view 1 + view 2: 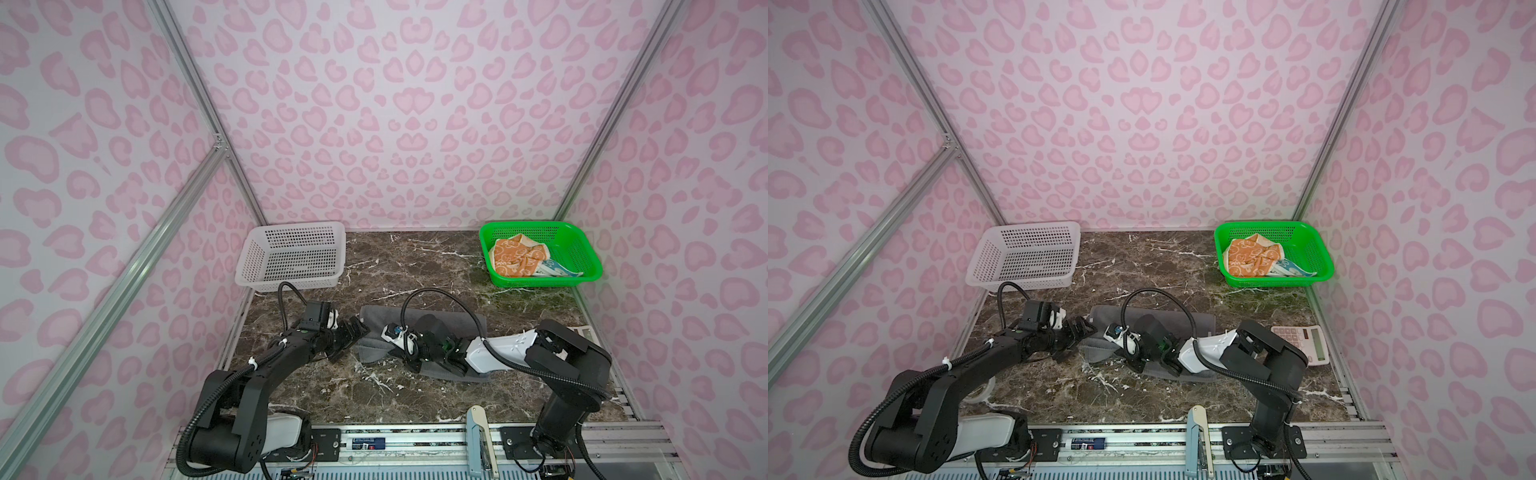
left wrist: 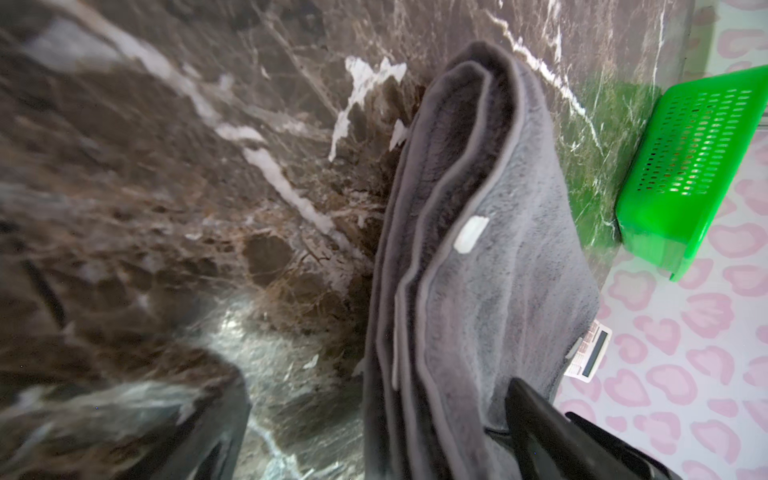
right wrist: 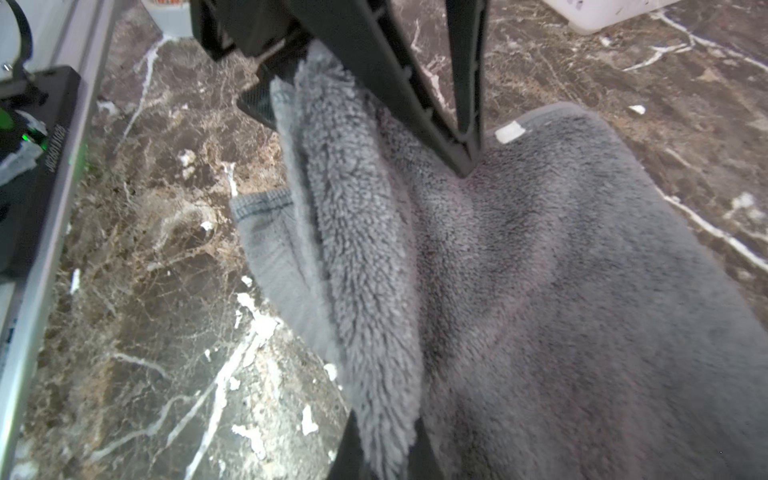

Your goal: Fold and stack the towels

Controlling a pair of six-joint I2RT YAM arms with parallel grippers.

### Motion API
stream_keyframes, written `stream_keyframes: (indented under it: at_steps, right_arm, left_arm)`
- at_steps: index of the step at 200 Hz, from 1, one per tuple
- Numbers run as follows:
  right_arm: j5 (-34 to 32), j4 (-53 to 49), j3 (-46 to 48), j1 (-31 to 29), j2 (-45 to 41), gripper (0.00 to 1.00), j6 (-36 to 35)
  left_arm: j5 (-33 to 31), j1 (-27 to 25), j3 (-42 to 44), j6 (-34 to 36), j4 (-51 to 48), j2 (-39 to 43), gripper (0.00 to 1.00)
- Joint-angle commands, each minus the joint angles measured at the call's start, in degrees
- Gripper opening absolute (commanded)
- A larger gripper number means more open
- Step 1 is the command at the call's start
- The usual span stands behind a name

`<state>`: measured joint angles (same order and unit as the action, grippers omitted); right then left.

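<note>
The dark grey towel (image 1: 457,320) (image 1: 1200,321) lies folded in layers on the marble table (image 1: 374,395), mid-table. My right gripper (image 1: 406,362) (image 1: 1134,362) reaches in from the right and is shut on a raised fold of the towel's near edge (image 3: 374,332), with the pile bunched between its fingertips (image 3: 382,461). My left gripper (image 1: 351,338) (image 1: 1075,338) is open at the towel's left end, whose layered edge (image 2: 415,332) lies between its fingers (image 2: 540,436). The orange towel (image 1: 515,257) (image 1: 1250,255) and the blue towel (image 1: 559,271) (image 1: 1293,270) lie crumpled in the green basket (image 1: 584,245) (image 1: 1317,245).
A white basket (image 1: 299,226) (image 1: 1034,226) stands at the back left. The green basket (image 2: 685,158) is at the back right. A calculator (image 1: 1304,343) (image 2: 590,349) lies by the right wall behind my right arm. Metal rails run along the table's front edge.
</note>
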<state>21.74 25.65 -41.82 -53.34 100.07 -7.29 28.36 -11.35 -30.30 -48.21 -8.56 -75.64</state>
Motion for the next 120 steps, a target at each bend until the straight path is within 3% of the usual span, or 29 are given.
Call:
stream_keyframes:
  at_steps: [1, 60, 120]
  right_arm:
    - [2.6, 6.9, 1.1, 0.8, -0.2, 0.00, 3.6]
    - [2.6, 5.5, 0.4, 0.8, 0.2, 0.00, 2.1]
    - [1.9, 4.6, 0.3, 0.7, 0.5, 0.00, 1.0]
  left_arm:
    - [2.2, 0.0, 0.3, -2.1, 4.5, -1.0, 0.97]
    - [0.9, -1.8, -2.0, -4.5, 8.8, -4.7, 1.00]
    - [0.0, -6.3, -4.6, -6.8, 12.5, -10.1, 0.82]
